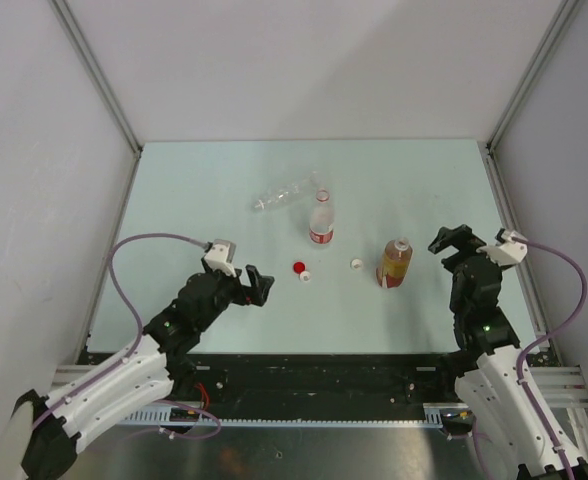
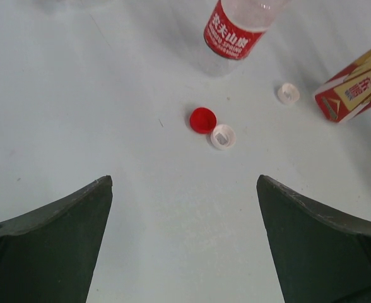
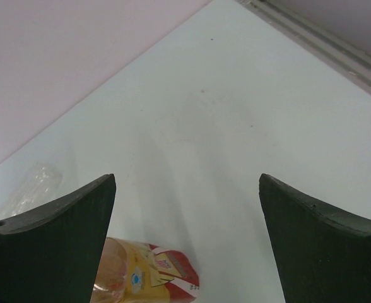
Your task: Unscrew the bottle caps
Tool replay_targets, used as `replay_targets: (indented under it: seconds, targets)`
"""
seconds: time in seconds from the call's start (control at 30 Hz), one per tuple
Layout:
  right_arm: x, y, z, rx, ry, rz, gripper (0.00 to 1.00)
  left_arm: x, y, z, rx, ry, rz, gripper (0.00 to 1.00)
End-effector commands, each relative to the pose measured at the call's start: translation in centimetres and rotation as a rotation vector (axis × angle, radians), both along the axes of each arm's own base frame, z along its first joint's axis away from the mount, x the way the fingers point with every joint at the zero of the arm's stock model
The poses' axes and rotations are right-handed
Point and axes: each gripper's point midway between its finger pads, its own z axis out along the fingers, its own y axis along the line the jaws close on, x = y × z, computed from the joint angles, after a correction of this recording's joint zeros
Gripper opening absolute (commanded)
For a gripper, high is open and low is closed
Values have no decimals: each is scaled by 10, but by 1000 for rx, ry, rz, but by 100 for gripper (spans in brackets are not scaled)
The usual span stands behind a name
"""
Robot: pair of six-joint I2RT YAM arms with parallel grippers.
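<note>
The left gripper (image 2: pixel 184 183) is hanging low, jaws spread wide and empty. Just ahead of them, the red cap (image 2: pixel 203 119) and a white cap (image 2: pixel 223 136) are lying side by side, a second white cap (image 2: pixel 288 93) sitting ahead-right. Beyond, the red-label bottle (image 2: pixel 236 31) is showing white Chinese characters. The right gripper (image 3: pixel 187 180) is gaping empty too, the amber bottle (image 3: pixel 144 274), with its yellow-red label, standing beside its left finger and the crinkled bottle (image 3: pixel 31 186) lying farther off.

Soft, even light falls from overhead onto the pale table (image 1: pixel 174 200), bright with no glare and only faint, diffuse shadows. In the wrist views the dark fingers (image 2: pixel 47 252) up close look slightly soft-edged. The overhead view is sharp.
</note>
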Motion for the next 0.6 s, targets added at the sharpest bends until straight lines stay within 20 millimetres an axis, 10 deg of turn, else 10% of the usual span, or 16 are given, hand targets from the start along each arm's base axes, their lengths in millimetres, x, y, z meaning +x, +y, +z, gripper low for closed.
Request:
replay_targets:
  seconds: [0.0,0.33,0.57]
  targets:
    - [-7,-23,-3,21,-2,-144,99,6,-17,23,-39,-1,-46,99]
    - [-19,-34,-16,-13,28,-191,99,1,-29,37,-71,-11,-116,100]
    - [-7,-5,-9,-90,11,17,99,-4,-17,44,-65,-88,-104,100]
